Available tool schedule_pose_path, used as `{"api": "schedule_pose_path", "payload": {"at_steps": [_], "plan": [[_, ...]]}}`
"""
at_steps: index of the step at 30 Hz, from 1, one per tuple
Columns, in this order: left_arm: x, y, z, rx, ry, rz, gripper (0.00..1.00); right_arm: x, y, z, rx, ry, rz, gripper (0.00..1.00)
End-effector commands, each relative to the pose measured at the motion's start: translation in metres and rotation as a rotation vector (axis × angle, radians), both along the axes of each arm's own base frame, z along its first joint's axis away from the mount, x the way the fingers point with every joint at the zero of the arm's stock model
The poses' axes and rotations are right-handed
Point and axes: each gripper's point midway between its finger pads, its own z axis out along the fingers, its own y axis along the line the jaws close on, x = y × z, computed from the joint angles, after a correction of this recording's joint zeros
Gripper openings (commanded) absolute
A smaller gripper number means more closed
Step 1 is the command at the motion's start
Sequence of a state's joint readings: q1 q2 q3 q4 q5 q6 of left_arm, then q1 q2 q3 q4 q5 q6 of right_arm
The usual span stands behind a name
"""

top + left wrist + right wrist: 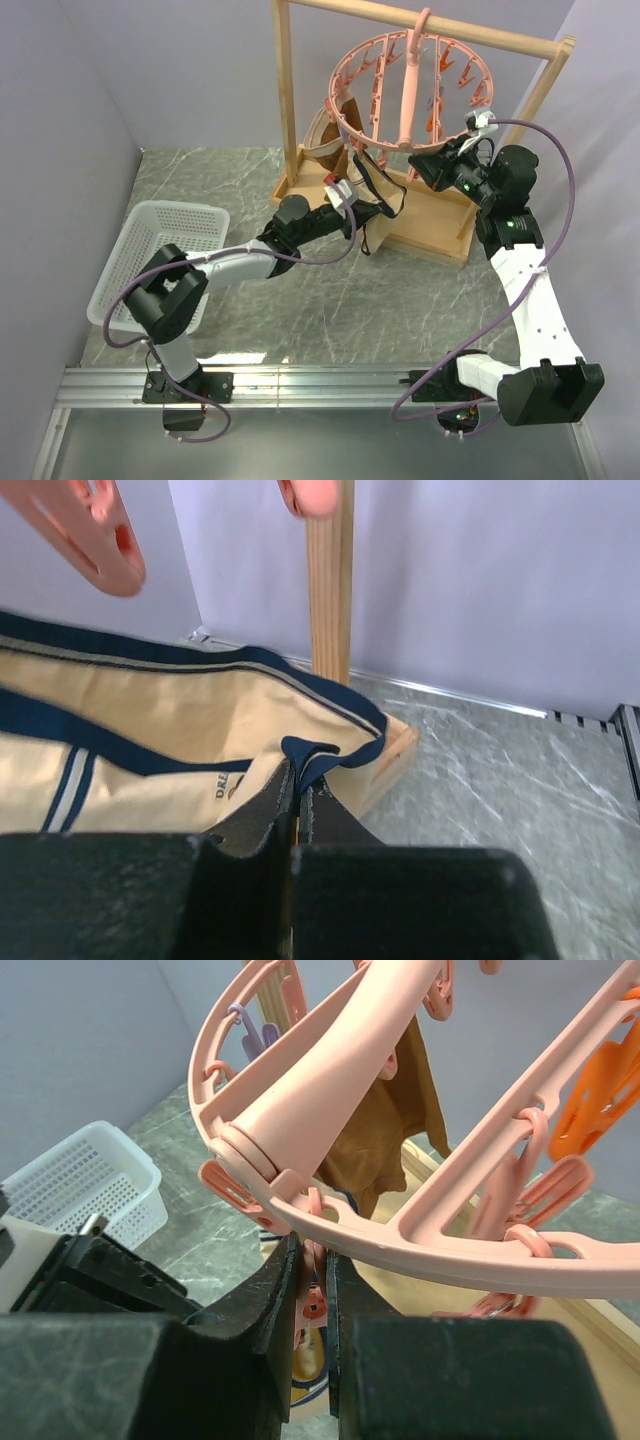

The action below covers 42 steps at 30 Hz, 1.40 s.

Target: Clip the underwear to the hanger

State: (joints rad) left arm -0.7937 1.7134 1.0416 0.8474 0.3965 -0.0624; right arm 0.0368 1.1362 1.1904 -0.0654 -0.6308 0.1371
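Observation:
The beige underwear [170,715] with dark trim hangs from my left gripper [298,775], which is shut on a fold of its trim. In the top view that gripper [378,210] holds the underwear [373,236] just below the salmon-pink ring hanger [410,90], which hangs tilted from the wooden bar. My right gripper [314,1246] is up under the hanger's rim [420,1235]. Its fingers are pinched on a small pink clip peg [313,1306]. In the top view the right gripper [420,165] sits at the ring's lower right.
A darker brown garment [325,135] hangs clipped on the ring's left side. The wooden rack has an upright post [288,90] and a base tray [435,228] under the hanger. A white basket [160,250] stands at the left of the marble table.

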Motion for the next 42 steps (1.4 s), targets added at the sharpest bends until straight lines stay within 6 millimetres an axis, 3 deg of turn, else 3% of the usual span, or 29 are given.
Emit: {"api": "schedule_pose_path", "payload": {"at_steps": [1, 15, 27, 35, 42], "plan": [[0.010, -0.014, 0.026, -0.034, -0.023, 0.029, 0.00, -0.008, 0.009, 0.016, 0.004, -0.064, 0.040, 0.00], [0.024, -0.039, 0.042, -0.083, 0.129, -0.063, 0.00, -0.013, 0.019, 0.009, -0.001, -0.061, 0.118, 0.00], [0.031, -0.038, 0.059, -0.140, 0.263, -0.155, 0.00, -0.015, 0.024, 0.010, 0.003, -0.083, 0.161, 0.00], [0.017, -0.040, 0.069, -0.158, 0.285, -0.284, 0.00, -0.017, 0.025, 0.008, 0.005, -0.090, 0.170, 0.00], [0.020, -0.041, 0.076, -0.169, 0.317, -0.311, 0.00, -0.019, 0.027, 0.006, 0.003, -0.090, 0.190, 0.00]]}}
